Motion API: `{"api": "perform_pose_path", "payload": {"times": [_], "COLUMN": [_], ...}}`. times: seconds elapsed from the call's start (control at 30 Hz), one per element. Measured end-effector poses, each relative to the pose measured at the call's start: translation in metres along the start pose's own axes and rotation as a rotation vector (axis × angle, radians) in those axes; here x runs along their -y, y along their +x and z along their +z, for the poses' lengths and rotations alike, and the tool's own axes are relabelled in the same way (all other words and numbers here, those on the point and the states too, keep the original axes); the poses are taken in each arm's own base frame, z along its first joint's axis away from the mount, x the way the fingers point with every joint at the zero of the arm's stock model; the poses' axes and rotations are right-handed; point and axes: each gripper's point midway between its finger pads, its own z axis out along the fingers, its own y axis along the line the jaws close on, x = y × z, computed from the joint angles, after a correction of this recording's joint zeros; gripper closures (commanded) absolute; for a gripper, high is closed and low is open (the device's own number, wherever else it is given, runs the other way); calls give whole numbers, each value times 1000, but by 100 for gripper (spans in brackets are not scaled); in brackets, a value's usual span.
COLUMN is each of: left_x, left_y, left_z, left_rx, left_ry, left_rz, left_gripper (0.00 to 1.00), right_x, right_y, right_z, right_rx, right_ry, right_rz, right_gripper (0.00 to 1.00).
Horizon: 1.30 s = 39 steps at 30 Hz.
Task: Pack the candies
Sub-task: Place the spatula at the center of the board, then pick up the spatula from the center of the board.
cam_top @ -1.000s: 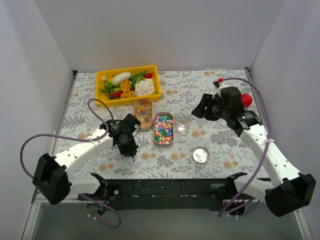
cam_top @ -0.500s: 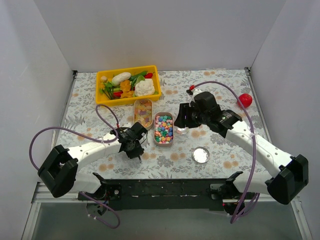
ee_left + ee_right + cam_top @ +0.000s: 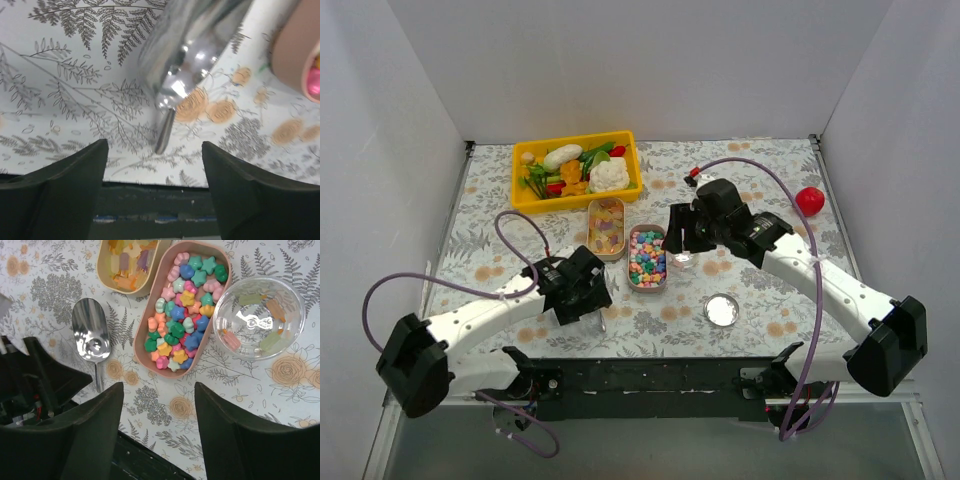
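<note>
So the pastel star-shaped candies (image 3: pixel 180 315) are heaped in a pink oval dish (image 3: pixel 139 340) mid-table. The translucent yellow-orange candies (image 3: pixel 129 260) sit in a beige oval dish (image 3: pixel 131 290) right beside it. A clear glass bowl (image 3: pixel 292 327) on the pink dish's other side has a handful of pale pieces in it, so I'd guess that's where they get packed.

Handling-wise, these look like tiny, hard, feather-light beads with slick surfaces. Pinching them one at a time with two fat fingers seems hopeless, since they'd probably squirt out and roll across the flowery tablecloth (image 3: pixel 470 220). The sensible handle is the shiny metal scoop (image 3: pixel 91 335) lying flat just beside the pink dish. It's stiff, probably light, and the thin polished stem looks slippery. I'd grip that stem square and firm, near its free end, and keep the bowl of the scoop level once it's loaded.

The left claw (image 3: pixel 155 165) is low over the table with its fingers spread wide either side of the stem's tip, not touching it as far as I can see. The right claw (image 3: pixel 157 430) hovers above the dishes and glass bowl, fingers apart too, holding nothing.
</note>
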Motion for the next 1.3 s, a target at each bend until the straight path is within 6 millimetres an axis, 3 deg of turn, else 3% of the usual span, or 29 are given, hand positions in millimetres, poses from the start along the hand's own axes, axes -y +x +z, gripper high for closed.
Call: {"api": "perform_pose_path", "payload": {"times": [0.17, 0.33, 0.6, 0.7, 0.83, 0.97, 1.13, 1.23, 1.3], "left_x": [13, 24, -13, -19, -21, -20, -20, -21, -21], "left_y": [-25, -66, -122, -140, -159, -161, -161, -161, -161], "left_z": [-63, -122, -143, -162, -178, -176, -173, -173, -174], "left_rx": [103, 239, 364, 432, 499, 500, 491, 492, 492], "left_ry": [143, 228, 68, 59, 41, 27, 17, 15, 16], "left_rz": [-40, -125, -284, -320, -358, -346, -323, -313, -307], "left_gripper": [16, 16, 12, 9, 9, 9, 9, 9, 8], "right_x": [-30, -73, -130, -137, -131, -128, -139, -139, -139], "right_y": [13, 53, 141, 169, 202, 214, 201, 197, 193], "right_z": [9, 26, 67, 85, 110, 128, 146, 154, 159], "right_rx": [-34, -118, -261, -302, -359, -364, -290, -265, -251], "right_ry": [-24, -95, -175, -173, -134, -92, -75, -52, -28], "right_rz": [-72, -152, -238, -267, -294, -317, -321, -318, -309], "right_gripper": [23, 19, 24, 26, 29, 35, 44, 54, 68]}}
